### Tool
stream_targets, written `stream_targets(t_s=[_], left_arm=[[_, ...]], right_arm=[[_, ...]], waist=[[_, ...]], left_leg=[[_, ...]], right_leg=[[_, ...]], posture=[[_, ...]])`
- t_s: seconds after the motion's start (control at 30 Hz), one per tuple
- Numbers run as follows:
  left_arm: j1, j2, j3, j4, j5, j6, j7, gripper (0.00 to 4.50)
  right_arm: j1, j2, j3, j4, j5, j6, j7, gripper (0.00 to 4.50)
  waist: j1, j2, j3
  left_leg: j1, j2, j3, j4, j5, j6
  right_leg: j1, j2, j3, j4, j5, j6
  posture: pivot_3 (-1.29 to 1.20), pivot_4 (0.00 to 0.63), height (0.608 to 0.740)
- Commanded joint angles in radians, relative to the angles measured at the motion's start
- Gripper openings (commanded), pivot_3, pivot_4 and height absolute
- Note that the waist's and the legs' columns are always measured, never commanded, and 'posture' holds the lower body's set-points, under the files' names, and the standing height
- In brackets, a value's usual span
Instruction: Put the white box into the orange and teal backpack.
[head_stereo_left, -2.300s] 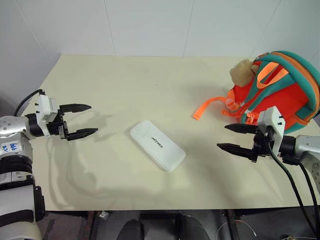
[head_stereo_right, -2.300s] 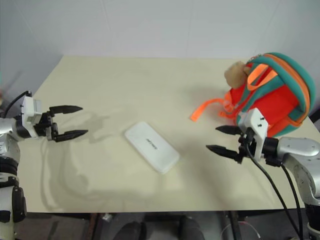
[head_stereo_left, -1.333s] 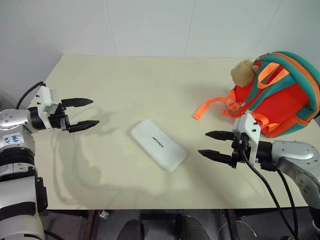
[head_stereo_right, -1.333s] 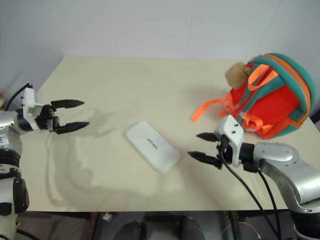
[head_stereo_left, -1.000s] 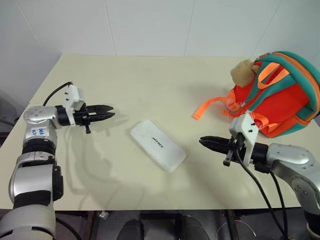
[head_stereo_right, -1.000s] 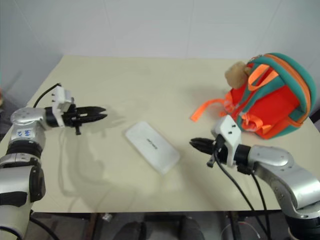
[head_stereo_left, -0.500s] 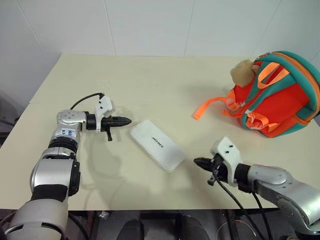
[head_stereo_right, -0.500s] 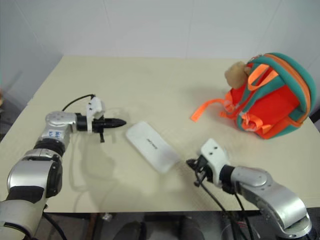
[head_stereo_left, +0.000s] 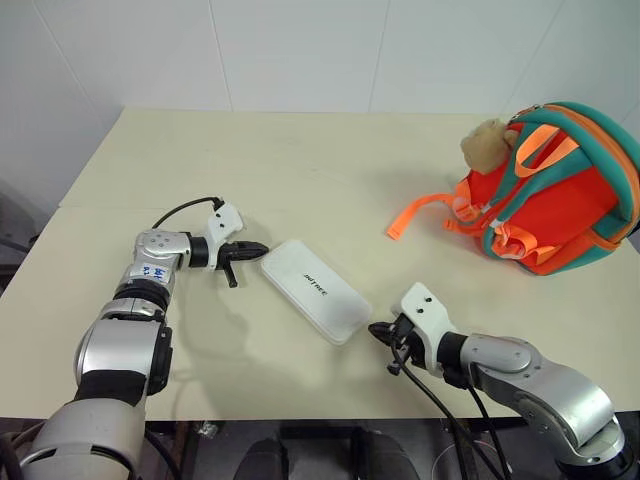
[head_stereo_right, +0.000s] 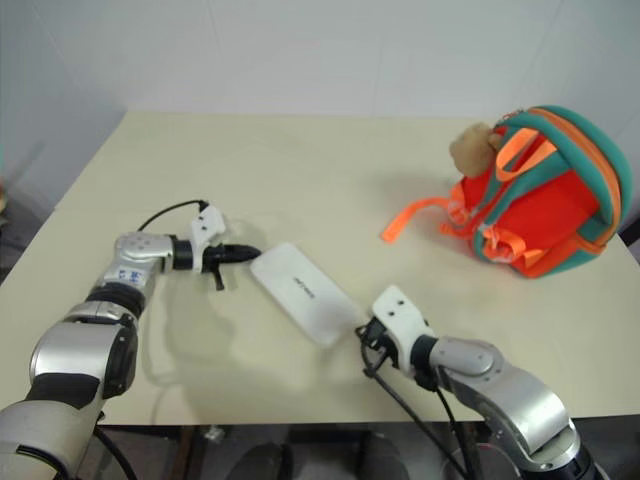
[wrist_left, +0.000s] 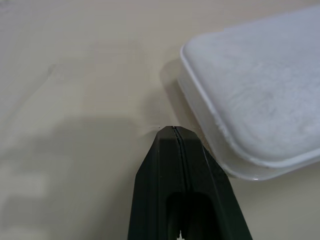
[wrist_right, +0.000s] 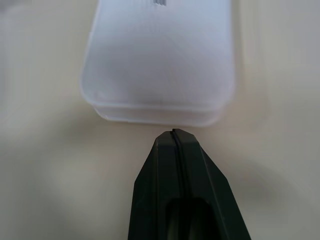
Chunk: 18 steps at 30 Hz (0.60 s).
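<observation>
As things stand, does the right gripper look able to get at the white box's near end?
Probably yes: the right gripper, shut, sits just off the white box, with only bare table between them.

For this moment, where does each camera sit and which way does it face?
Head stereo pair: looks forward and down over the table, both arms, white box, backpack.
Left wrist: looks along the shut left gripper at one box end.
Right wrist: looks along the shut right gripper at the other end.
All views share the box.
</observation>
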Motion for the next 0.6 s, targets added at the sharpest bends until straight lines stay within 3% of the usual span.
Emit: stream_targets(t_s=[0.03,0.23,0.6], left_arm=[[0.001,-0.015,-0.001,0.005,0.011,-0.003,-0.002,0.0],[0.002,-0.031,0.01,-0.004,-0.004,-0.013,-0.065,0.0],[0.094,0.026,0.0,-0.073,-0.021,-0.039,-0.297,0.0]], right_arm=[[-0.019,0.02,0.02,0.001,-0.022,-0.011,-0.006,0.12],[-0.056,0.055,0.063,0.045,-0.068,-0.034,-0.006,0.12],[-0.123,0.1,0.09,0.141,-0.159,-0.099,0.015,0.12]], waist=[[0.001,0.0,0.0],[0.0,0.0,0.0],[-0.003,-0.001,-0.001]], left_leg=[[0.0,0.0,0.0,0.0,0.0,0.0],[0.0,0.0,0.0,0.0,0.0,0.0],[0.002,0.0,0.0,0.001,0.0,0.0]], right_leg=[[0.0,0.0,0.0,0.0,0.0,0.0],[0.0,0.0,0.0,0.0,0.0,0.0],[0.001,0.0,0.0,0.002,0.0,0.0]], posture=[[0.0,0.15,0.74],[0.0,0.15,0.74],[0.0,0.15,0.74]])
